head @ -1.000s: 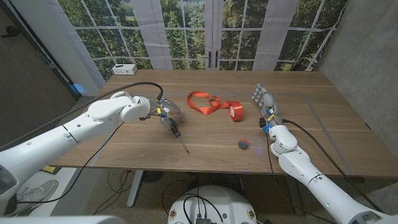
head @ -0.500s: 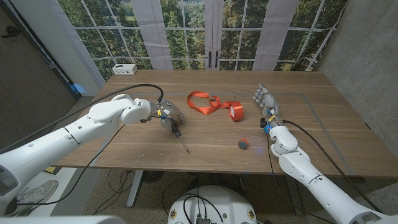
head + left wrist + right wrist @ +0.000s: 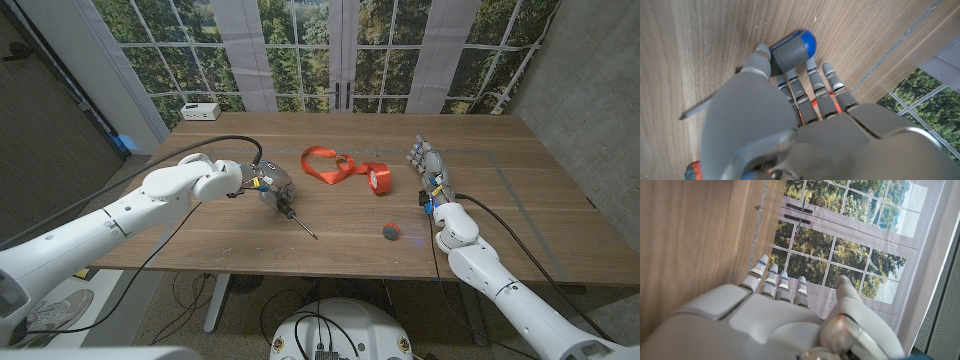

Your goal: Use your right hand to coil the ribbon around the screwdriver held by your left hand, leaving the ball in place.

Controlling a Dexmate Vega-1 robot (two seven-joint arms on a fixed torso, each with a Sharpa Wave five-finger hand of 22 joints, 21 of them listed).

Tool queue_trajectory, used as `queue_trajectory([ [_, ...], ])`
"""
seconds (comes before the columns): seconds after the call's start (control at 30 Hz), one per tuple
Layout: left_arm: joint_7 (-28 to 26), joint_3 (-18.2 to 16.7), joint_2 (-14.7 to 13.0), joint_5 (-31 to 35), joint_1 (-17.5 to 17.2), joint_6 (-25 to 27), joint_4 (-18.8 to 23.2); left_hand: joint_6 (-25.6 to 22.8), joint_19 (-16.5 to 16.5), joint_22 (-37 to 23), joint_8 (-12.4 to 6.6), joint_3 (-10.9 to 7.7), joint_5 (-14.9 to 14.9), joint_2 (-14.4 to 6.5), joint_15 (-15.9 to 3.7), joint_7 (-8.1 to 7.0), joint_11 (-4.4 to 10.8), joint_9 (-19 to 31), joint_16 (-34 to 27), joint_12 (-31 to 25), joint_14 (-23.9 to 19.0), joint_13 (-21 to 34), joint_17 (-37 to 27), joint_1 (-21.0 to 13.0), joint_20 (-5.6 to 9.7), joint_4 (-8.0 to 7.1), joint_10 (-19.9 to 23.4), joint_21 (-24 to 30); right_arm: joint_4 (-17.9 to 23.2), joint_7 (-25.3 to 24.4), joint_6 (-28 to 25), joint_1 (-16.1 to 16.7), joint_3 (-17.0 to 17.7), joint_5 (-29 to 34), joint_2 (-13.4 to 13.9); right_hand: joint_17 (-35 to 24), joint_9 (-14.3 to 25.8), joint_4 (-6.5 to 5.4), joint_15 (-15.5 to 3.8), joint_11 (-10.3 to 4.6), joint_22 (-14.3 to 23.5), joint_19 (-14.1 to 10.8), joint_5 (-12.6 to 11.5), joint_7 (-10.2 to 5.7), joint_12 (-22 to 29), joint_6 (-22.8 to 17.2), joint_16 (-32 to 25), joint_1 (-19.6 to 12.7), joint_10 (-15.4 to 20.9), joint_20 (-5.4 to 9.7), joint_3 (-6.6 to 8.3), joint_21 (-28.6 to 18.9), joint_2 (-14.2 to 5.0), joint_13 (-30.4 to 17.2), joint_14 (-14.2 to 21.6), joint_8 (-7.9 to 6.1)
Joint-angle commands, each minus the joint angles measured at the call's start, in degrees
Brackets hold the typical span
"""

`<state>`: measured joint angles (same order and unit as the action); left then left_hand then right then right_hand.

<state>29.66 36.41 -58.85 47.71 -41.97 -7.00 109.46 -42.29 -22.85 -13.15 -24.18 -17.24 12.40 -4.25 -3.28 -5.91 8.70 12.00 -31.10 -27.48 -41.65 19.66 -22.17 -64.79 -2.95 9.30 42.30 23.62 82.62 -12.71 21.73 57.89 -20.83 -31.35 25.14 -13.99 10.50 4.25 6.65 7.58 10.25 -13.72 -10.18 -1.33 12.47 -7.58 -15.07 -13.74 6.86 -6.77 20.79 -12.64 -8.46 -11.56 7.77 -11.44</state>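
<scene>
left hand [image 3: 272, 183] grasps the screwdriver [image 3: 297, 219], tip low over the bench [image 3: 520, 190] | right hand [image 3: 427, 163] released, fingers straight, beside the orange ribbon [image 3: 340, 166] lying mid-bench | ball [image 3: 391, 231] near front edge

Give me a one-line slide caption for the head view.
Left robot hand holds a screwdriver while the open right robot hand waits beside an orange ribbon and a small ball.
</scene>
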Motion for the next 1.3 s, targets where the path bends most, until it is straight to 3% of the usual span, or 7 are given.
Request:
queue_trajectory([
  [0.03, -4.2, -0.1, 0.0, 0.8, -1.5, 0.0, -0.7, -6.0, -1.8, -0.5, -2.04, -0.44, -0.6, -2.7, -9.62, 0.65, -0.13, 0.0, -2.8, -2.2, -3.6, 2.0, -2.5, -4.0, 0.27, 0.29, 3.7, 1.6, 0.8, -0.5, -0.4, 0.3, -0.1, 0.5, 0.3, -0.2, 0.3, -0.11, 0.49, 0.15, 0.3, -0.2, -0.2, -0.08, 0.0, -0.5, -0.3, 0.3, 0.3, -0.37, 0.31, 0.3, 0.01, -0.3, 0.4, 0.05],
  [0.13, -4.3, -0.1, 0.2, 1.1, -1.7, 0.3, -0.6, -11.7, -3.5, -1.1, -3.86, -0.45, -1.2, -3.8, -9.45, 2.87, -0.68, 0.0, -5.5, -4.7, -7.7, 3.9, -4.2, -6.1, 0.59, 0.15, 8.4, 3.4, 1.3, -0.9, -0.6, 0.6, 0.0, 0.6, 0.6, -0.2, 0.3, -0.11, 0.45, 0.17, 0.3, -0.3, -0.2, -0.04, 0.0, -0.5, -0.4, 0.3, 0.3, -0.41, 0.31, 0.3, 0.02, -0.3, 0.5, 0.05],
  [0.4, -10.7, -1.7, -0.8, 2.5, -4.6, 2.4, 0.8, -13.7, -6.3, -1.9, -4.15, -0.24, -1.6, -4.1, -9.77, 4.59, -0.73, 0.0, -8.0, -6.7, -11.7, 6.0, -5.7, -7.4, 1.25, 0.04, 11.3, 5.9, 2.8, -1.4, -0.4, 1.7, 0.5, 0.8, 1.1, -0.2, 0.3, -0.06, 0.52, 0.03, 0.3, -0.4, -0.2, -0.01, 0.0, -0.6, -0.4, 0.3, 0.5, -0.54, 0.33, 0.2, 0.05, -0.3, 0.8, 0.07],
  [0.77, -13.2, -4.8, -2.1, 2.1, -7.6, 7.2, 4.0, -13.6, -5.6, -2.5, -3.90, -0.22, -1.5, -4.6, -9.83, 4.92, -0.65, 0.5, -8.1, -7.4, -11.6, 7.8, -6.5, -7.9, 1.16, -0.38, 11.0, 6.8, 8.5, -6.2, -4.8, 3.7, 0.7, 6.1, 4.6, 0.1, 0.3, 0.58, 0.36, -0.03, 0.3, -0.6, -0.4, 0.05, 0.0, -0.8, -0.3, -0.7, 0.7, -0.57, 0.86, 0.2, -0.06, -0.3, 1.0, 0.06],
  [0.83, -13.7, -5.4, -2.6, 2.4, -8.4, 8.3, 5.0, -13.6, -5.5, -2.6, -3.90, -0.22, -1.6, -4.6, -9.92, 4.88, -0.67, 0.5, -8.1, -7.5, -11.7, 8.1, -6.6, -7.9, 1.24, -0.40, 11.0, 6.9, 12.7, -9.2, -10.4, 4.8, 0.4, 9.7, 7.4, 0.1, 0.3, 0.82, 0.35, 0.01, 0.3, -0.6, -0.4, -0.01, 0.0, -0.8, -0.3, -0.9, 0.8, -0.61, 0.93, 0.2, 0.13, -0.3, 1.0, 0.05],
  [1.0, -14.7, -6.7, -3.0, 1.6, -9.5, 10.0, 5.9, -13.6, -5.3, -2.8, -3.81, -0.12, -1.6, -4.7, -9.85, 4.99, -0.66, 0.7, -8.2, -7.7, -11.6, 8.7, -7.0, -7.9, 1.25, -0.55, 10.8, 7.3, 18.0, -11.2, -18.2, 5.7, -0.1, 12.7, 10.9, 0.3, 0.2, 1.30, 0.30, -0.08, 0.3, -0.5, -0.3, -0.04, 0.1, -0.9, -0.1, -1.3, 1.0, -0.66, 0.88, 0.2, 0.79, -0.3, 1.0, 0.04],
  [1.3, -15.4, -7.1, -2.9, 0.9, -9.4, 10.7, 6.0, -13.8, -5.1, -3.0, -3.75, -0.07, -1.7, -4.7, -9.85, 5.09, -0.73, 0.8, -8.2, -8.1, -11.8, 9.6, -7.3, -8.0, 1.37, -0.63, 11.0, 7.9, 26.1, -12.0, -31.7, 4.9, -2.0, 18.6, 16.6, 0.5, 0.2, 2.18, 0.10, -0.34, 0.3, -0.4, -0.1, -0.16, 0.1, -0.9, 0.1, -1.8, 1.3, -0.73, 0.69, 0.3, 2.05, -0.3, 1.2, 0.06],
])
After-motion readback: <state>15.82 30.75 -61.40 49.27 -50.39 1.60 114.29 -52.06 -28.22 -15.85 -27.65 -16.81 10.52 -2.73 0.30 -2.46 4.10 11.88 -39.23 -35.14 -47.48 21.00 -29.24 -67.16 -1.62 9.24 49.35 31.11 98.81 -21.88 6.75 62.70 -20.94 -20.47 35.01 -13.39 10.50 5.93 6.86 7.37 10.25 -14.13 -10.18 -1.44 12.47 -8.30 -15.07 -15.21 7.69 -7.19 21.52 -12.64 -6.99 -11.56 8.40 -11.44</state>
